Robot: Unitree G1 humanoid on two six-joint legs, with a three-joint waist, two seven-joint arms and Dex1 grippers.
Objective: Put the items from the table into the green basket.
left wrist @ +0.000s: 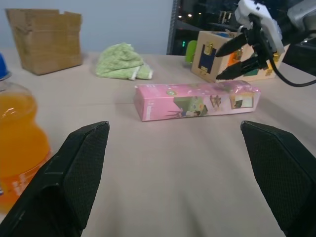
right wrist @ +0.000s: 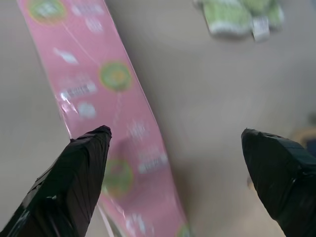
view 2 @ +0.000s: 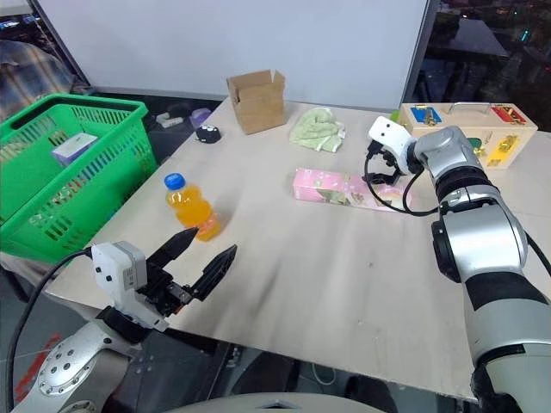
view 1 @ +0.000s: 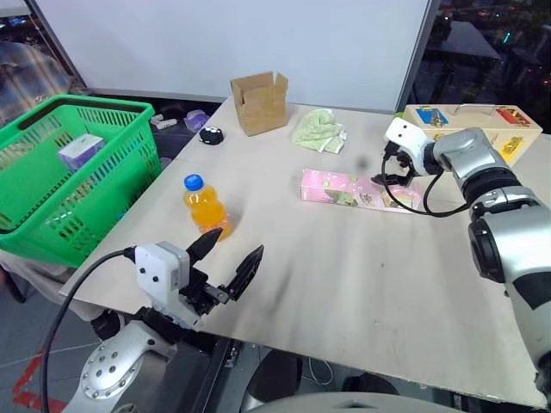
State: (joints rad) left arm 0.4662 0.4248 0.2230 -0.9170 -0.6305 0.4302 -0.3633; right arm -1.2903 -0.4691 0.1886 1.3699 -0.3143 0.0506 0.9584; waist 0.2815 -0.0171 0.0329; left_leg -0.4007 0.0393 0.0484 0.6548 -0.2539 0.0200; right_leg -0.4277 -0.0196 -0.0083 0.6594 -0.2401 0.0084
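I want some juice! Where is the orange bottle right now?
The orange bottle stands upright on the table, on the robot's left side, between the green basket and the pink package.

Large pale beige matte table [view 1: 362, 284] carries small orange-drink bottle with blue cap [view 1: 205, 207], upright near left edge. Long flat pink printed package [view 1: 349, 190] lies centre-right. Bright green lattice-sided plastic basket [view 1: 129, 168] sits beyond table's left edge. Left gripper [view 1: 225, 258] open, just beside bottle. Right gripper [view 1: 387, 174] open over package's right end.

Green lattice basket [view 1: 103, 163], pink printed package [view 1: 357, 189], orange blue-capped bottle [view 1: 205, 206].
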